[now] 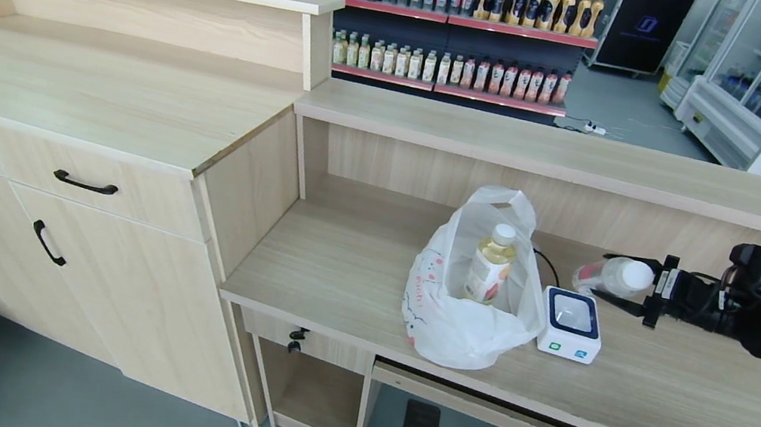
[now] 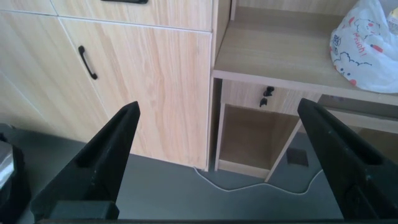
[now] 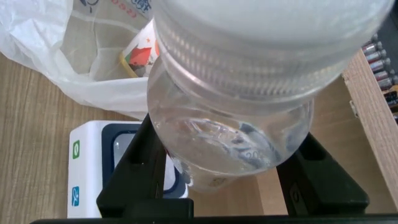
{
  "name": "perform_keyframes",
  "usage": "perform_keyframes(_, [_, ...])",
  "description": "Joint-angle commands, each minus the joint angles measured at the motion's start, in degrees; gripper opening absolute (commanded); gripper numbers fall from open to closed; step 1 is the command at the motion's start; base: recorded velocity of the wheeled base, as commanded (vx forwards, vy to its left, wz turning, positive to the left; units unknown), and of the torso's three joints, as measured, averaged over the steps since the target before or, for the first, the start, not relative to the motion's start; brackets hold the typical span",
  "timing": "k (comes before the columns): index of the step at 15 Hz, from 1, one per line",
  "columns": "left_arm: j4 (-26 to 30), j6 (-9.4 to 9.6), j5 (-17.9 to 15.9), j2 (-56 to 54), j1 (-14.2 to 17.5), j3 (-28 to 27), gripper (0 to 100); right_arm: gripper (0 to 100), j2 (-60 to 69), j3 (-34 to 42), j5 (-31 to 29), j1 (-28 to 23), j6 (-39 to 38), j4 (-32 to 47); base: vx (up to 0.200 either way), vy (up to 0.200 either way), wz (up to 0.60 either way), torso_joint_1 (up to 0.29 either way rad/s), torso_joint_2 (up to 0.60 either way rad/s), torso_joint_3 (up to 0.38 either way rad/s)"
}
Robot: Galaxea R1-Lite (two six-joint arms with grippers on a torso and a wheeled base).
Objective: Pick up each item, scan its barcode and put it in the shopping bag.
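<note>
Clamping a clear bottle [image 3: 230, 137], right gripper [image 1: 616, 280] near the scanner [image 1: 571, 324] (beside shopping bag [image 1: 439, 322]), left gripper [image 2: 219, 107] spread wide

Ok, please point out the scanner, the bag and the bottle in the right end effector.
scanner [image 1: 572, 314], head view, on its dark top window.
bag [image 1: 441, 324], head view, on its lower front wall.
held bottle [image 1: 603, 276], head view, on its clear body.

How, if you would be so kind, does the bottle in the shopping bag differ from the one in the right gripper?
The bagged bottle stands upright inside the shopping bag; the held bottle lies sideways in the right gripper, near the scanner. The bagged bottle holds a yellowish drink; the held bottle looks clear. Both have white caps.
</note>
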State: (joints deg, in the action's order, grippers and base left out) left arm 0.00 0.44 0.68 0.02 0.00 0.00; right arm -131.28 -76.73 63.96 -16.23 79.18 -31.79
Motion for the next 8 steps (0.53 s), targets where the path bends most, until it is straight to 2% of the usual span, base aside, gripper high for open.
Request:
perform_keyframes(1, [0.0,0.0,0.02,-0.02,0.0,0.0,100,0,-0.73,-0.44,0.02,0.58,0.01,-0.02,0.0,0.0,0.0,0.0,0.0,0.0])
perform_keyframes(8, [0.0,0.0,0.02,-0.02,0.0,0.0,100,0,-2.05,-1.93,-0.77,1.37,-0.43,-0.2,0.0,0.0,0.0,0.0,0.0,0.0])
